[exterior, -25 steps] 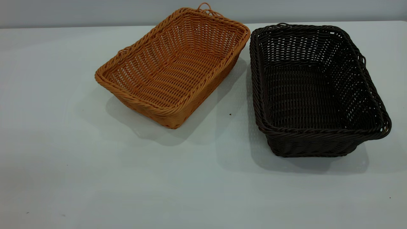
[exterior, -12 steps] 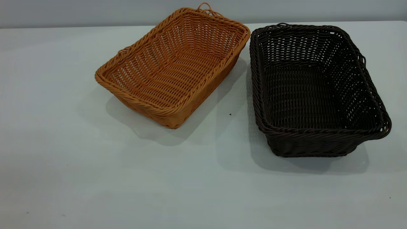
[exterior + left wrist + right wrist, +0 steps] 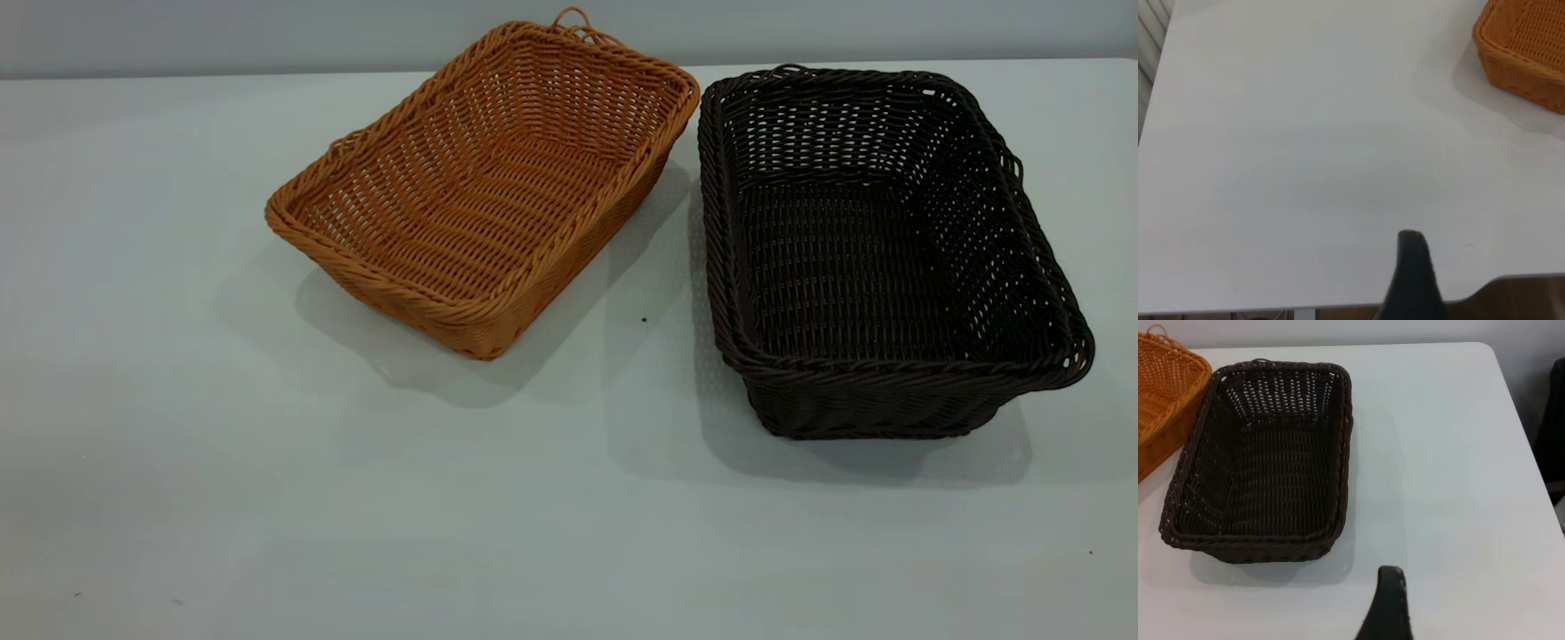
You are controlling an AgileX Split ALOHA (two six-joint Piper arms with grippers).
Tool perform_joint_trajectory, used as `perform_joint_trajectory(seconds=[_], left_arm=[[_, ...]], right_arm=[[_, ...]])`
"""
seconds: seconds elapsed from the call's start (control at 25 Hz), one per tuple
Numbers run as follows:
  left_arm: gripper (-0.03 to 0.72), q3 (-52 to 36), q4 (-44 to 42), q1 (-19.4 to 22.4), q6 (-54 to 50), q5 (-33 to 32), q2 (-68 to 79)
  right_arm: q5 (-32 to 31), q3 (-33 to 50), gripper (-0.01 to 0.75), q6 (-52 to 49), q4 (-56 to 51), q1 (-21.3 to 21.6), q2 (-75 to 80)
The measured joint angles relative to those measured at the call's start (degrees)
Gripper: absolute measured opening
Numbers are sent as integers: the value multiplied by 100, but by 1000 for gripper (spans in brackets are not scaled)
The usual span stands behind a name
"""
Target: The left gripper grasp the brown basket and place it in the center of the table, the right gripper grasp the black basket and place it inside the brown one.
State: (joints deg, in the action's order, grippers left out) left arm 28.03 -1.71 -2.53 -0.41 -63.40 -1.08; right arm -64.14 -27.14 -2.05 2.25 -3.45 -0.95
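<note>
The brown basket (image 3: 484,191) stands on the white table (image 3: 267,498) at the back, left of centre, turned at an angle, with a small loop at its far end. The black basket (image 3: 876,249) stands right beside it, their far corners almost touching. Both are empty. Neither gripper shows in the exterior view. In the left wrist view a dark part of my left gripper (image 3: 1413,277) hangs over the table's near edge, far from the brown basket's corner (image 3: 1525,50). In the right wrist view my right gripper (image 3: 1388,607) is above bare table, a short way from the black basket (image 3: 1265,467).
The table's edge and a brown floor (image 3: 1531,297) show in the left wrist view. The table's right edge and rounded corner (image 3: 1498,360) show in the right wrist view, with a dark object (image 3: 1555,420) beyond it.
</note>
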Motion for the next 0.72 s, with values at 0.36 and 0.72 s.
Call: perform_joint_trajectory(seconds=[0.36, 0.72], left_arm=[[498, 452, 0, 0, -268, 203, 325], [498, 1419, 4, 0, -231, 1796, 2951]], right_arm=[[0, 0, 572, 0, 0, 0, 0], [0, 0, 572, 0, 0, 0, 0]])
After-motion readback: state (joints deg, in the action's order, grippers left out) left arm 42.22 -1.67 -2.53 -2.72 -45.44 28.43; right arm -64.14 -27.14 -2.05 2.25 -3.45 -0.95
